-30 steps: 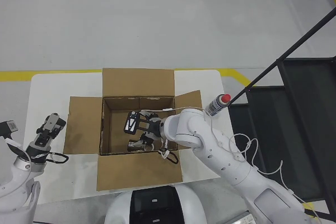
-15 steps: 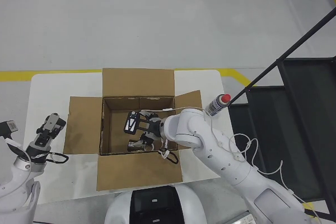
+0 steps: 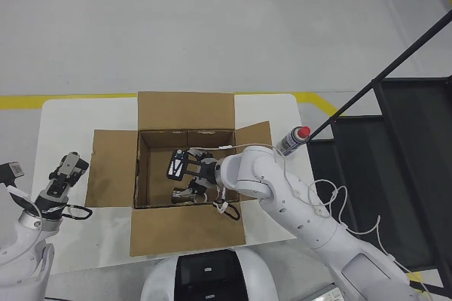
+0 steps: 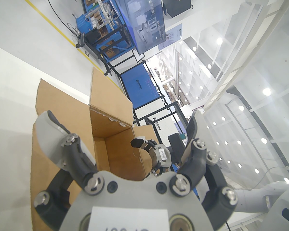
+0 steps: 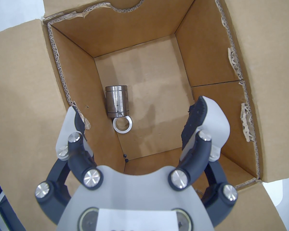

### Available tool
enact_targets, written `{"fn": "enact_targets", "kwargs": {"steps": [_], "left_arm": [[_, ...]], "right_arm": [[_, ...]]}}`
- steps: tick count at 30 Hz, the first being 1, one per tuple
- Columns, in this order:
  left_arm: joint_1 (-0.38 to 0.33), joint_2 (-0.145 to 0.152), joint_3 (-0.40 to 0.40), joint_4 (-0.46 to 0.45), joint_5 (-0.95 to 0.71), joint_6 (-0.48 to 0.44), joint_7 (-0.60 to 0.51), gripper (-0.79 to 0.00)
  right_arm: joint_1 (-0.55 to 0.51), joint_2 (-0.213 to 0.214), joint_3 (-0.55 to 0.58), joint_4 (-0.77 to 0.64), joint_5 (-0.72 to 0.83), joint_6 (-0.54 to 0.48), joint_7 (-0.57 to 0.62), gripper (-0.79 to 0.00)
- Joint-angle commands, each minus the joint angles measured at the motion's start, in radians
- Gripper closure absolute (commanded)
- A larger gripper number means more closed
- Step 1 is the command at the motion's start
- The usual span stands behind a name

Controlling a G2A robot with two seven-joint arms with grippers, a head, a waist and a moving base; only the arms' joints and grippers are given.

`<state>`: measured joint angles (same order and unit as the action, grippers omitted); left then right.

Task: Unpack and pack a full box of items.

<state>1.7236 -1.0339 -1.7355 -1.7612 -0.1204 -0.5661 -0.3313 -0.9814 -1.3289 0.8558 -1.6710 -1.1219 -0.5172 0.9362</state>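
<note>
An open cardboard box (image 3: 185,113) stands mid-table with its flaps spread. On its floor lie a metal cylinder (image 5: 116,100) and, touching its end, a metal ring (image 5: 122,124); the cylinder (image 3: 184,197) lies by the near wall. My right gripper (image 3: 182,164) hangs inside the box mouth, open and empty (image 5: 136,111), above the two metal parts. My left gripper (image 3: 68,169) is open and empty over the table left of the box (image 4: 120,121), facing the box's left flap (image 4: 62,111).
A spray can with a red cap (image 3: 292,140) stands on the white table (image 3: 68,120) just right of the box. A black metal stair frame (image 3: 407,150) stands off the table's right edge.
</note>
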Motion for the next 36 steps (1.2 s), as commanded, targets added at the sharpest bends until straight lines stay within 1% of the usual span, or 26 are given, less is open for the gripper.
{"fn": "enact_targets", "kwargs": {"steps": [1,7,10,12,15,20,24,28,36], "left_arm": [[0.000,0.000,0.000,0.000,0.000,0.000,0.000,-0.785],[0.000,0.000,0.000,0.000,0.000,0.000,0.000,-0.785],[0.000,0.000,0.000,0.000,0.000,0.000,0.000,-0.785],[0.000,0.000,0.000,0.000,0.000,0.000,0.000,-0.785],[0.000,0.000,0.000,0.000,0.000,0.000,0.000,-0.785],[0.000,0.000,0.000,0.000,0.000,0.000,0.000,-0.785],[0.000,0.000,0.000,0.000,0.000,0.000,0.000,-0.785],[0.000,0.000,0.000,0.000,0.000,0.000,0.000,-0.785],[0.000,0.000,0.000,0.000,0.000,0.000,0.000,-0.785]], "right_arm": [[0.000,0.000,0.000,0.000,0.000,0.000,0.000,-0.785],[-0.010,-0.001,-0.011,0.013,0.001,0.010,-0.023,-0.785],[0.009,-0.012,-0.042,0.065,0.030,0.044,0.013,-0.785],[0.028,-0.027,-0.074,0.127,0.112,0.081,0.047,-0.785],[0.082,-0.054,-0.135,0.192,0.149,0.121,0.059,-0.785],[0.170,-0.097,-0.228,0.283,0.120,0.154,0.034,-0.785],[0.222,-0.124,-0.257,0.337,0.110,0.189,-0.011,-0.785],[0.238,-0.134,-0.245,0.342,0.141,0.190,-0.050,-0.785],[0.207,-0.119,-0.187,0.255,0.219,0.134,-0.014,-0.785]]}}
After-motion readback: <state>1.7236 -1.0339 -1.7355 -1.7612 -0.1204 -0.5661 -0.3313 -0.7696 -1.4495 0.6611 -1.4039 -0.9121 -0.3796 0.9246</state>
